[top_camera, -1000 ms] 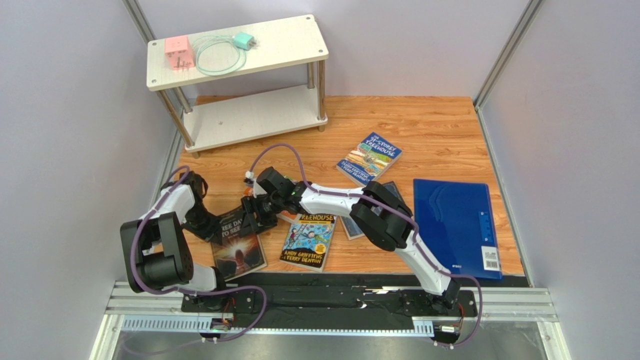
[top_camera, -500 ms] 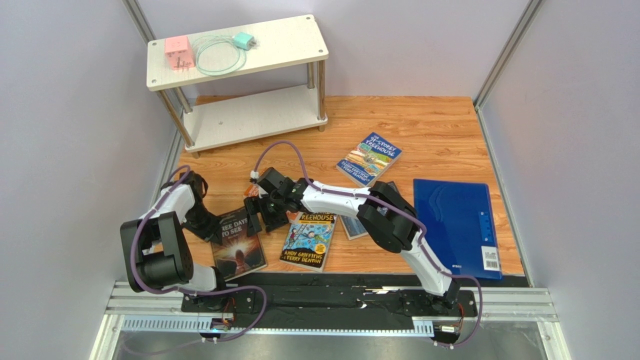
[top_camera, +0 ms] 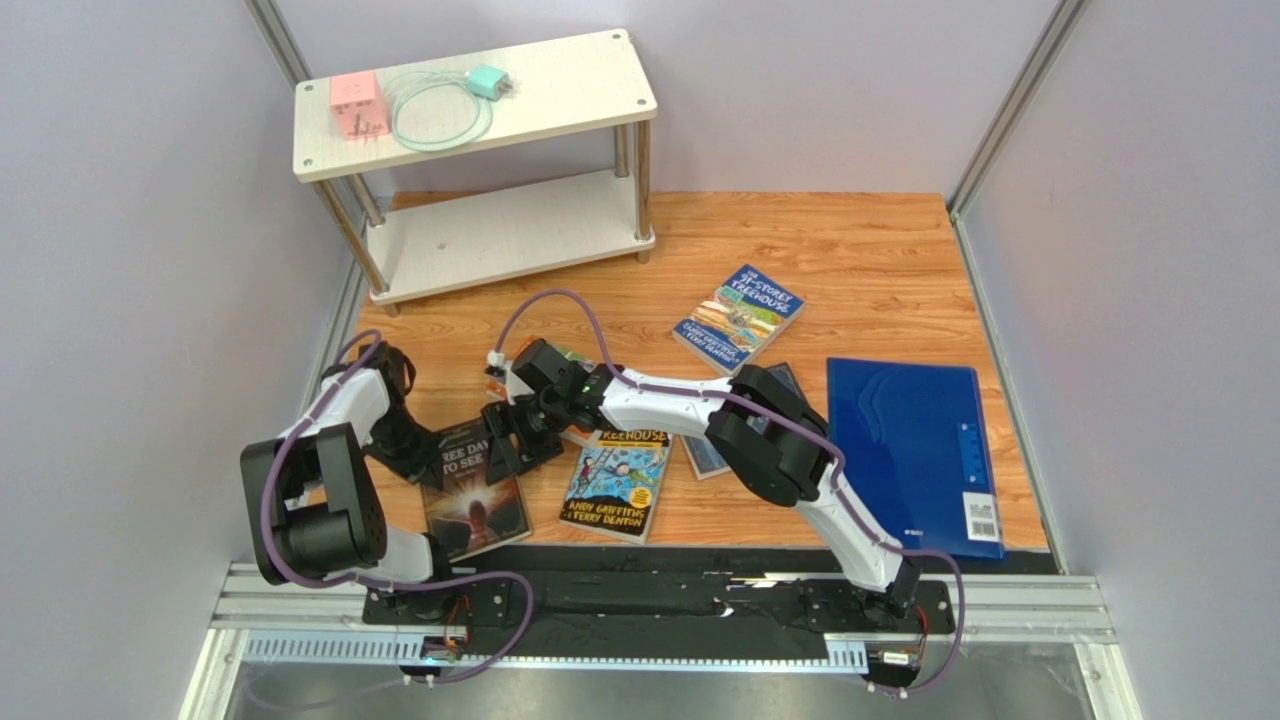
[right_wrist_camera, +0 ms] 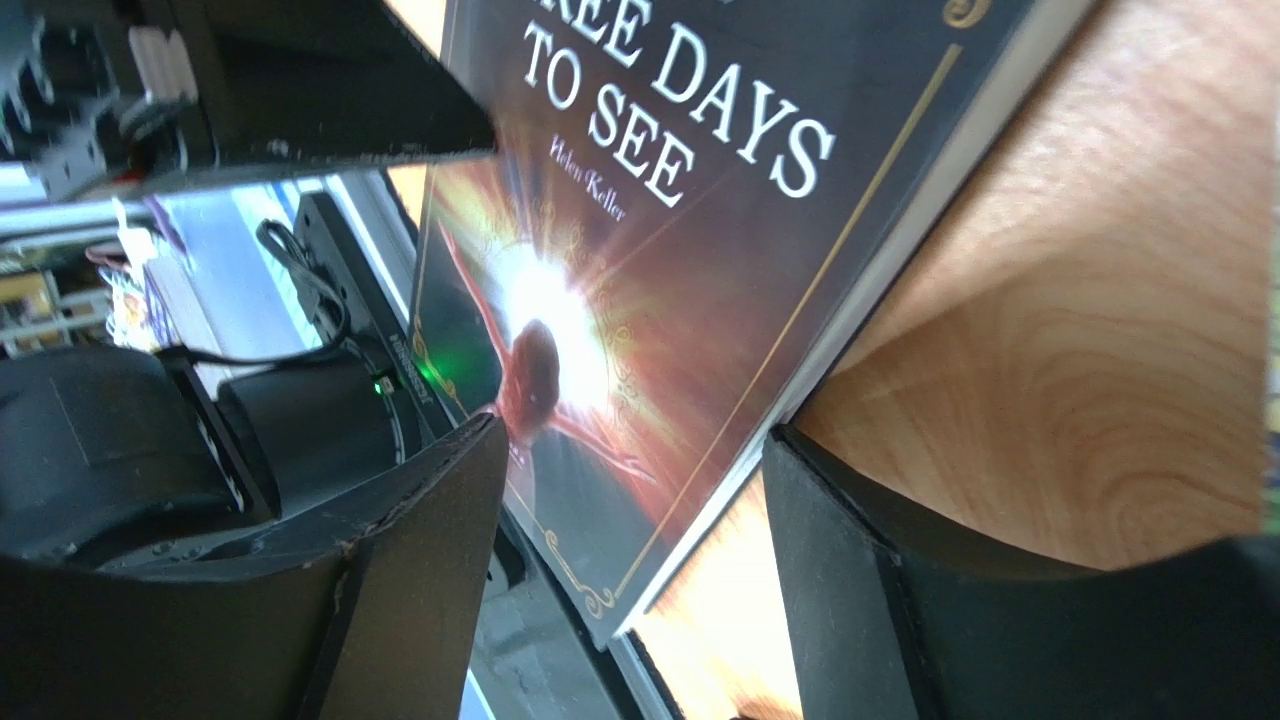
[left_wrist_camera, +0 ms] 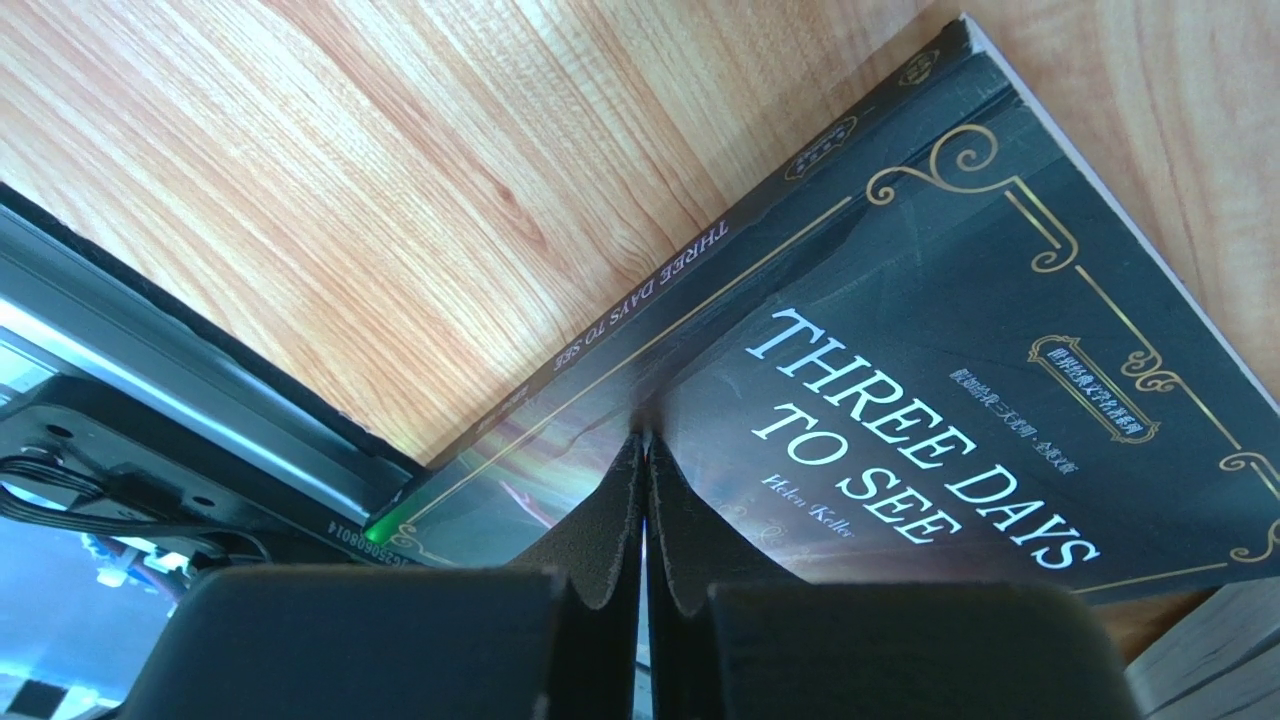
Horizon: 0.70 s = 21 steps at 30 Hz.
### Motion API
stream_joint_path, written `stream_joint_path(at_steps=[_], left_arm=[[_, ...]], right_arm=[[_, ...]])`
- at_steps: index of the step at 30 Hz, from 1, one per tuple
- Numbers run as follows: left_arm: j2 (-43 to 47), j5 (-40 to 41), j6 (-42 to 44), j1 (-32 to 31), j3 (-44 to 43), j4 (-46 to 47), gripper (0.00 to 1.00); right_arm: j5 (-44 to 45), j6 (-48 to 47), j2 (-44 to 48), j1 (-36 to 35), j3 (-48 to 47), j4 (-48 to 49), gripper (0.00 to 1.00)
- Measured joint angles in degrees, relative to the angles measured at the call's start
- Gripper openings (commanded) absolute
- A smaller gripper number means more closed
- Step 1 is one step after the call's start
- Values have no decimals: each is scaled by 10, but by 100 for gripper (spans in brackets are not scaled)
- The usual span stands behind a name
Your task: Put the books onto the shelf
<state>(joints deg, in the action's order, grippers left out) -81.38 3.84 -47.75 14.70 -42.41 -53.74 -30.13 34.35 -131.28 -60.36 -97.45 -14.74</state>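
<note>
1. I am resting my left jaws, clenched tight together, on the cover of the dark brown book (left_wrist_camera: 962, 375) at the near left of the tabletop (top_camera: 842, 255).
2. I am keeping my right jaws released, straddling that book's right edge.
3. The yellow book (top_camera: 618, 480) is lying just right of it, and the blue book (top_camera: 738, 317) farther back.
4. The shelf (top_camera: 496, 233) is standing at the far left, well apart.

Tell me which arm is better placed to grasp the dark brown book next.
Right: the right tool stands open with an edge of the dark brown book between its jaws. The left tool is shut, tips against the cover.
</note>
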Motion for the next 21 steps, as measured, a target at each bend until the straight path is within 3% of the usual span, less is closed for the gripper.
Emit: stream_joint_path(at_steps=[10, 21], left_arm=[[2, 2, 8, -10, 0, 5, 0], [4, 12, 9, -20, 0, 7, 0]], right_arm=[[-43, -19, 8, 4, 20, 46, 59], [-30, -9, 10, 1, 4, 42, 55]])
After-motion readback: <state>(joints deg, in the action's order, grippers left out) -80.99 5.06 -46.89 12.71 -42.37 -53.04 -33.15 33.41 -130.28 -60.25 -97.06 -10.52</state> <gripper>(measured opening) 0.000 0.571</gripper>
